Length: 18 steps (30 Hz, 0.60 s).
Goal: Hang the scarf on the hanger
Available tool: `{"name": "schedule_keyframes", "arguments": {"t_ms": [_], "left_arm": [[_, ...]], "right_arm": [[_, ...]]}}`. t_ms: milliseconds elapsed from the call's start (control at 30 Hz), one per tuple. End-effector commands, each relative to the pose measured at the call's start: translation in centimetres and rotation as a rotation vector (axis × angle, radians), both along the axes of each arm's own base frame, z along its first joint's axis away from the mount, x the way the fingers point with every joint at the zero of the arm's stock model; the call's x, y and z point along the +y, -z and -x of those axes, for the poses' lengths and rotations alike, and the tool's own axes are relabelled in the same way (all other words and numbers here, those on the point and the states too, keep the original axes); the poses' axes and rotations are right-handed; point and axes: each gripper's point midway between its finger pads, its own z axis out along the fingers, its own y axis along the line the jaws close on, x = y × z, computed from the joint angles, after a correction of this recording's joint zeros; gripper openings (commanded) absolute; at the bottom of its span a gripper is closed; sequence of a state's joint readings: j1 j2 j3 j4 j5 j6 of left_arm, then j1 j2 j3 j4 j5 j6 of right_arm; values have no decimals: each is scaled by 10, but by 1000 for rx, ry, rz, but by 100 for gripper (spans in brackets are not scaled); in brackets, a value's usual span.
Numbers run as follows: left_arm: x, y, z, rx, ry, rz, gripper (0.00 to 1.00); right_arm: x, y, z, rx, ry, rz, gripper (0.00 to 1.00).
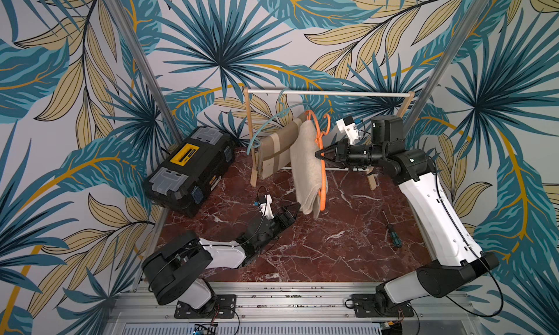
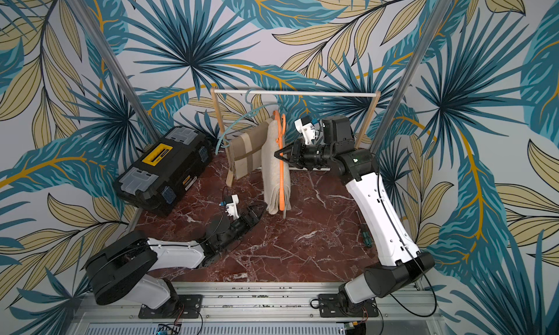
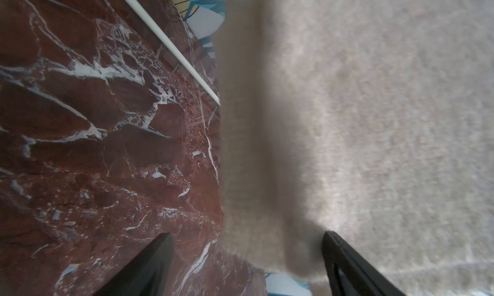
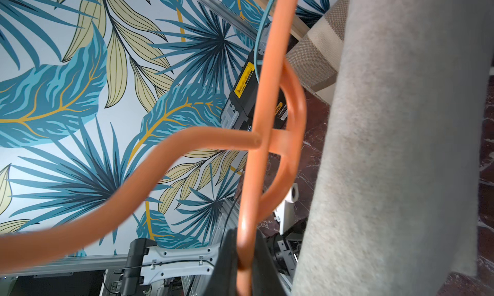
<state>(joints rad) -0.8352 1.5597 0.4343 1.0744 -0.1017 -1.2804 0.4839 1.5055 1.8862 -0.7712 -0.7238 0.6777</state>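
The right claw (image 1: 317,155) grips the upended hanger (image 1: 323,179). The scarf (image 1: 305,167) hangs over it, lengthwise straight down. The left claw (image 1: 292,211) gapes wide at its lower end.

Scarf (image 1: 307,167) hangs over the hanger (image 1: 323,194) before the rack (image 1: 348,93) — toolbox (image 1: 189,170) left, screwdriver (image 1: 393,232) right.

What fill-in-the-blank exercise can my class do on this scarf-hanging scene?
1. The right claw is shut on the ____ hanger.
2. The cream scarf drapes over it; the left claw beside its lower end is ____.
3. The black toolbox has a ____ handle.
4. The blue hanger hangs from the ____ top rail.
Missing words: orange; open; yellow; white.
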Motion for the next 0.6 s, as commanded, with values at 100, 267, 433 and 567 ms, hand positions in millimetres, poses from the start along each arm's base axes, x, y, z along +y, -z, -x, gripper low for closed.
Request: {"name": "schedule_keyframes", "arguments": {"t_ms": [100, 267, 433, 567], "left_arm": [[1, -70, -3, -129, -38, 317, 93], [5, -85, 1, -149, -49, 349, 93], [2, -91, 2, -144, -34, 379, 93], [-22, -92, 0, -135, 17, 388, 93]], "right_arm": [[-4, -37, 17, -95, -41, -65, 0], [-5, -37, 19, -101, -41, -60, 0], [-4, -41, 20, -108, -46, -72, 0], [-4, -47, 21, -118, -50, -82, 0]]}}
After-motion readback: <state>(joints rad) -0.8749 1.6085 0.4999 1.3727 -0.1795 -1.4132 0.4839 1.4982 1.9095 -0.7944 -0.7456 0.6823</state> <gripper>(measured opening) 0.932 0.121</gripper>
